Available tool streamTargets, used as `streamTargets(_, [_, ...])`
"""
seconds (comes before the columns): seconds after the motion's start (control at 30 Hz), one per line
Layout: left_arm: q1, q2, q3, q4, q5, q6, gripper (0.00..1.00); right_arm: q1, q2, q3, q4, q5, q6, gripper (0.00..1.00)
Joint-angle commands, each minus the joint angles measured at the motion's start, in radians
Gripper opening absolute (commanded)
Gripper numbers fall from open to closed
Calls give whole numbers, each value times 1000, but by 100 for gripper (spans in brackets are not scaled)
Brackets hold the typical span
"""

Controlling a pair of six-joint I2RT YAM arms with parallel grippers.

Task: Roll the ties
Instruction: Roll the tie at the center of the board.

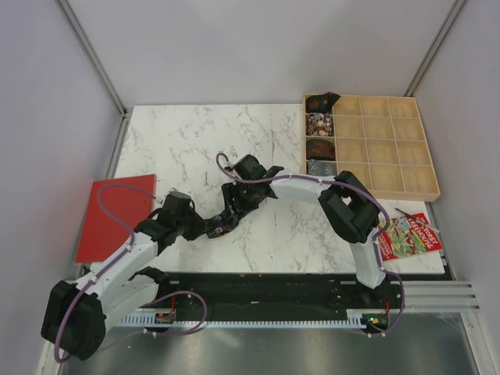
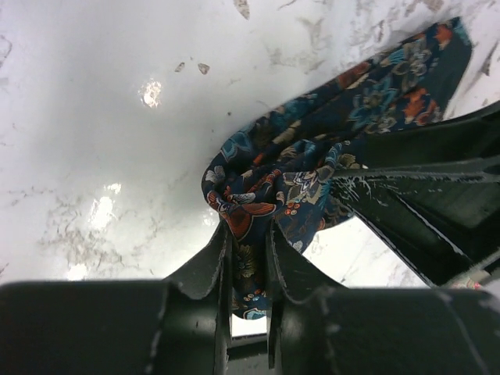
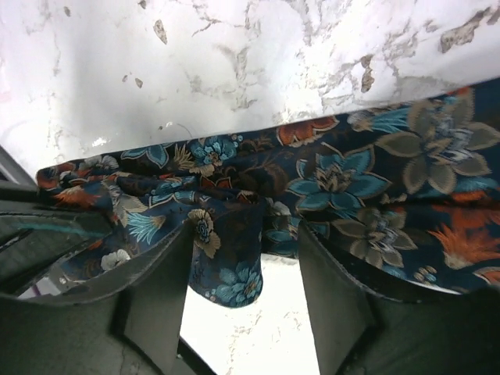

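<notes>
The dark floral tie [image 2: 297,180] is bunched over the marble bench [image 2: 94,117], a little left of centre in the top view. The left end effector [image 2: 248,242] is clenched on a fold of it. The right end effector [image 3: 246,242] is released, its fingers wide apart, with cloth hanging between them.

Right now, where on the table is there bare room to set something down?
Bare marble behind the arms, between red board and compartment tray; also the near strip toward the booklet. Crowded mid-table, where both arms meet over the tie.
</notes>
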Motion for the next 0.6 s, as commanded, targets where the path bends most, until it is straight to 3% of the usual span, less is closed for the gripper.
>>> streamTargets(0.0, [-1, -60, 96, -199, 1, 41, 10, -17, -91, 51, -40, 5, -3, 67])
streamTargets(0.07, [-1, -83, 122, -258, -28, 50, 9, -15, -134, 58, -47, -4, 6, 67])
streamTargets(0.27, [-1, -125, 166, -394, -32, 63, 9, 14, -199, 52, -22, -29, 57, 54])
streamTargets(0.4, [-1, -135, 182, -430, -35, 63, 8, 43, -181, 39, -8, -24, 80, 42])
streamTargets(0.57, [-1, -148, 197, -462, -42, 57, 8, 97, -124, 26, 22, -18, 100, 38])
